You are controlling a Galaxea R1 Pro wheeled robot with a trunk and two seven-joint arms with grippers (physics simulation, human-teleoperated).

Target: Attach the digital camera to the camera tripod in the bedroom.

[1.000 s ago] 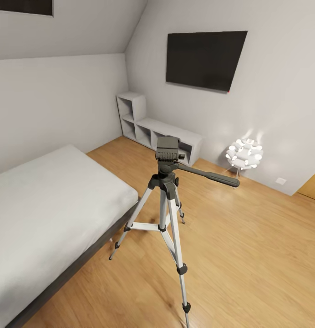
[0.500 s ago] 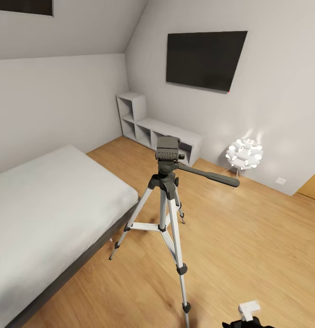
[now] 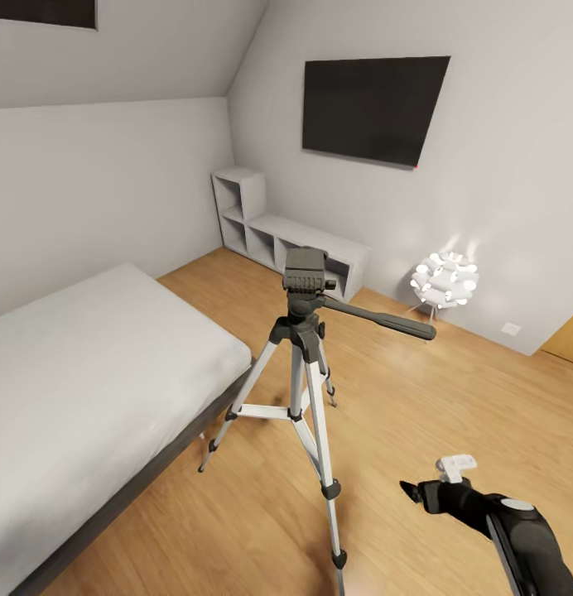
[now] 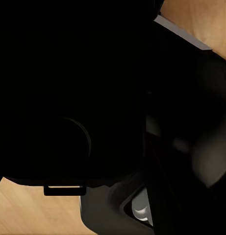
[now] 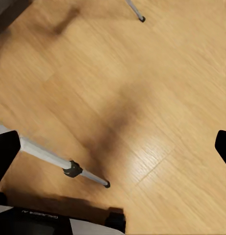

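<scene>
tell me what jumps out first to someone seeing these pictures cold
The camera tripod stands mid-floor beside the bed, its black head bare and its pan handle pointing right. Behind it a black TV hangs on the pale wall, with a glowing white lamp on the floor below. The right gripper shows at the lower right, near the tripod's closest leg.

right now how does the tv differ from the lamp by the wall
The tv is a flat dark rectangle; the lamp is a round white cluster of petals. The tv is mounted high on the wall; the lamp stands low on the wood floor. The tv screen is black and off; the lamp glows. Both sit along the same pale grey wall, beyond the tripod.
</scene>
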